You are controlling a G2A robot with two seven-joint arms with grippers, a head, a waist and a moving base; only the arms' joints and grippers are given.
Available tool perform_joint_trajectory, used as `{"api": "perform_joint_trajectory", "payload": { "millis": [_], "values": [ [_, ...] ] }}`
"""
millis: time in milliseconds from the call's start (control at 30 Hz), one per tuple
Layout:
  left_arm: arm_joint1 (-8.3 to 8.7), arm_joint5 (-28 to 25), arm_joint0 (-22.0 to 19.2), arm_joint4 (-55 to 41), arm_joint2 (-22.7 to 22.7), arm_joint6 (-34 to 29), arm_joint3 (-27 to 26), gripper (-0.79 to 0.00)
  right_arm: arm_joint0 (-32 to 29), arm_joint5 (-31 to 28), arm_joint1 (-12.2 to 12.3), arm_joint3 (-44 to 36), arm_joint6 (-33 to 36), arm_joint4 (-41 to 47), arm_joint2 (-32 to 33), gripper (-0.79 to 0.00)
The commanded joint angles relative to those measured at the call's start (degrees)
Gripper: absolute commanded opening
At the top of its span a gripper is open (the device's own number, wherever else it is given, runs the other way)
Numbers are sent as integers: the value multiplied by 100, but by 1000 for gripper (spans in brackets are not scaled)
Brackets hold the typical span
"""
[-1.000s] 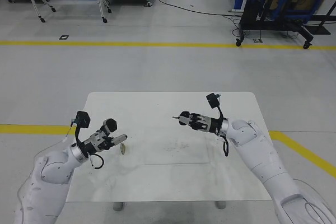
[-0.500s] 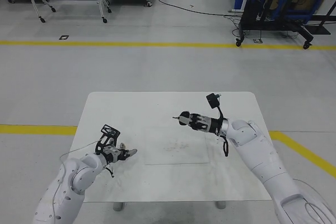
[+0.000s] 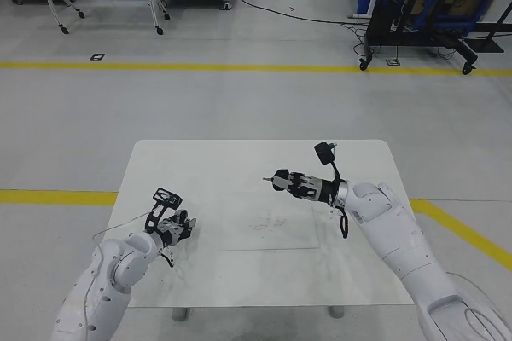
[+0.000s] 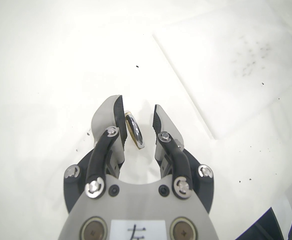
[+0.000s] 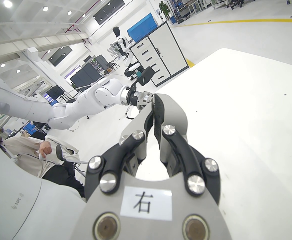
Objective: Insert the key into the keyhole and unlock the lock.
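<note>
Edgewise, lock (image 4: 134,131) (lengthwise), inside left claw (image 4: 137,103)

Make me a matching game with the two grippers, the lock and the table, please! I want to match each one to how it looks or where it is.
Things:
1. left gripper
2. right gripper
3. lock
4. table

Descriptions:
A. white with dark specks
B. open, low over the table
C. lying on the table between two open fingers
D. shut on the key, raised above the table

Pairs: 1-B; 2-D; 3-C; 4-A
</note>
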Motion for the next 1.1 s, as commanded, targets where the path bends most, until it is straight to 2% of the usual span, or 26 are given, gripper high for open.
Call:
{"api": "perform_joint_trajectory", "payload": {
  "millis": [0, 300, 533, 567, 600, 933, 1067],
  "values": [
    [6, 51, 61, 50, -7, -44, -80, -600, 0, 0, 0, 0, 0, 0, 0, -785],
    [15, 265, 203, 217, -9, -75, -306, -600, 0, 0, 0, 0, 0, 0, 0, -785],
    [16, 430, 227, 300, -11, -141, -357, -720, 0, 0, 0, 0, 0, 0, 0, -785],
    [14, 451, 217, 305, -3, -147, -342, -770, 0, 0, 0, 0, 0, 0, 0, -785],
    [12, 453, 198, 314, 8, -152, -322, -785, 0, 0, 0, 0, 0, 0, 0, -785],
    [-8, 538, -12, 316, 52, -100, -71, -785, 0, 0, 0, 0, 0, 0, 0, -785],
    [-13, 392, -62, 214, 53, 15, 1, -785, 0, 0, 0, 0, 0, 0, 0, -785]
  ]
}}
